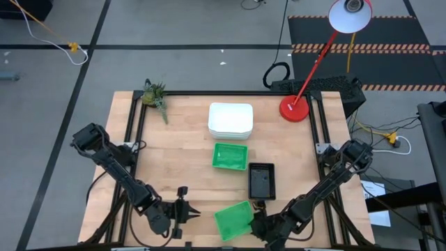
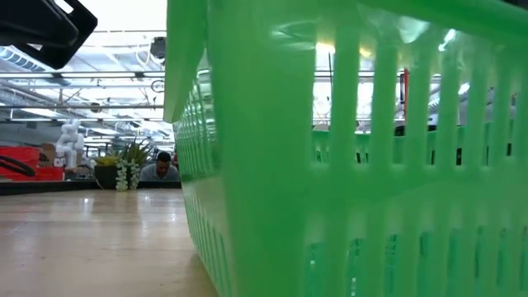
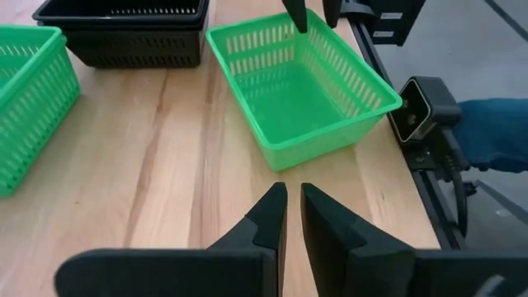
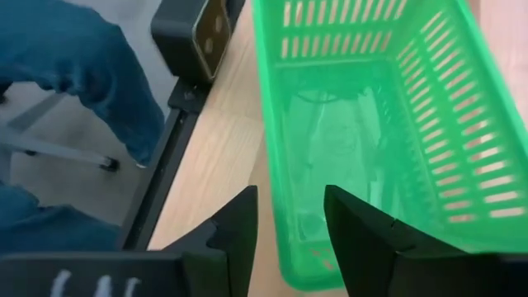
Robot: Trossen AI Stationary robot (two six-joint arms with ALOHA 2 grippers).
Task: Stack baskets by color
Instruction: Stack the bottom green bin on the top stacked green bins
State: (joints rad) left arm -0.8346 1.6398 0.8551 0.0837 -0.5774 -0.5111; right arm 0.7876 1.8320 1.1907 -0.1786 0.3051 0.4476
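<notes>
Bright green slatted plastic is what stands between the tips of the right gripper [image 4: 289, 214]: the front long wall of a small rectangular green basket [image 1: 233, 219] is straddled there, one finger outside and one inside, with a clear gap seen on either side of the rim, so the jaws are parted and nothing is clamped. This basket is set on the pale wooden table [image 1: 181, 150] at its front edge, tilted out of line with the others.

The left gripper [image 3: 290, 210] is held low over bare wood just beside that basket's left short end; its jaws are nearly closed, with only a thin slit between them and nothing held.

Farther ahead of the right jaws a black slatted rectangular basket [image 1: 261, 180] is seen, and beside it, touching at a corner, a second green basket [image 1: 230, 157]. Beyond these a stack of white rounded plastic baskets [image 1: 231, 120] is placed. How many baskets are nested in each pile cannot be told.

A red round lamp base [image 1: 294, 109] and a small green plant [image 1: 155, 94] are placed at the table's far corners.
</notes>
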